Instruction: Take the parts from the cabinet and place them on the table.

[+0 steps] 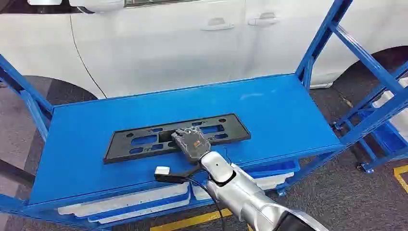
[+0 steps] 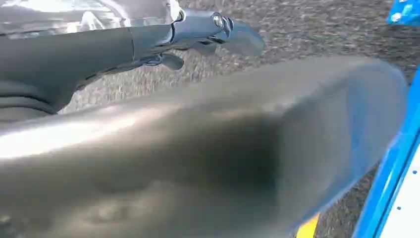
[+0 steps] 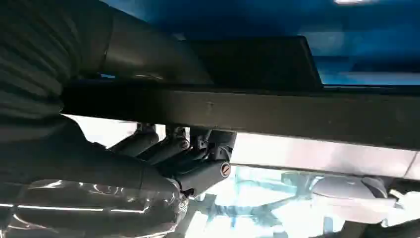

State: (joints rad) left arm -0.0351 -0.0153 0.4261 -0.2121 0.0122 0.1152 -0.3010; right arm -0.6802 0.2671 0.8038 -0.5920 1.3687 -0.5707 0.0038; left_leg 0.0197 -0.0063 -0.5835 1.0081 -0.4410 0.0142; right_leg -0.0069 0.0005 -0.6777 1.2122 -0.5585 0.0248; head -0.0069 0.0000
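Note:
A long black slotted plastic part (image 1: 139,140) lies across the middle of the blue shelf top (image 1: 279,108). My right hand (image 1: 191,142) reaches in from the near edge and grips the middle of the part's near side. In the right wrist view the part's edge (image 3: 297,116) runs across the picture, with my right hand (image 3: 163,158) clamped on it, thumb on one face and dark fingers (image 3: 198,148) on the other. My left hand (image 2: 148,39) hangs over grey carpet, its fingers loosely spread with nothing in them.
A white car (image 1: 168,43) stands close behind the rack. Blue uprights (image 1: 320,41) rise at the right rear and at the left (image 1: 24,94). White trays (image 1: 130,204) sit on the lower level. A second blue rack (image 1: 385,130) stands to the right, and yellow floor tape (image 1: 190,221) runs below.

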